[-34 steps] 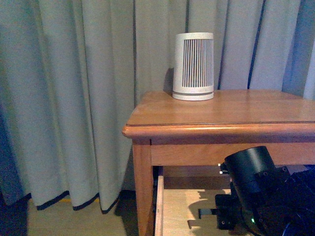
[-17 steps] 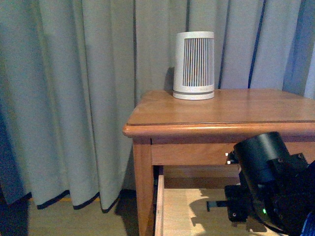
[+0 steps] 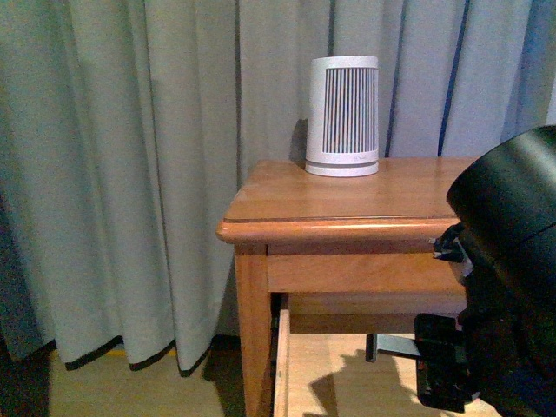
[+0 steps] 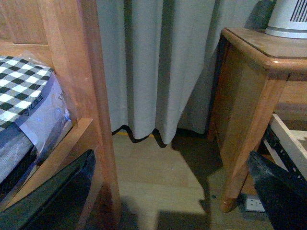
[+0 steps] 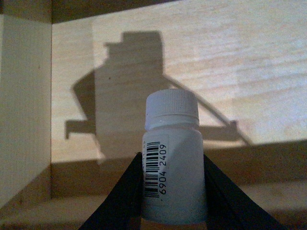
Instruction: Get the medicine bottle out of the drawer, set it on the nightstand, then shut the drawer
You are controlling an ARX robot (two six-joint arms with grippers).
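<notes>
Where the right gripper (image 5: 172, 160) is seen, its fingers (image 5: 125, 191) are drawn in narrowly, pressed on both sides of the medicine bottle (image 5: 172, 172). Bottle held on its side, long axis roughly horizontal, inside the open drawer (image 5: 24, 105). One side wall noted near; bare pale floor extends beyond. Nightstand (image 3: 347, 200) top sits above, ribbed container (image 3: 343, 104) at its rear

The right arm (image 3: 512, 261) has risen from the drawer (image 3: 304, 365), now covering the nightstand (image 3: 347, 204)'s right edge
</notes>
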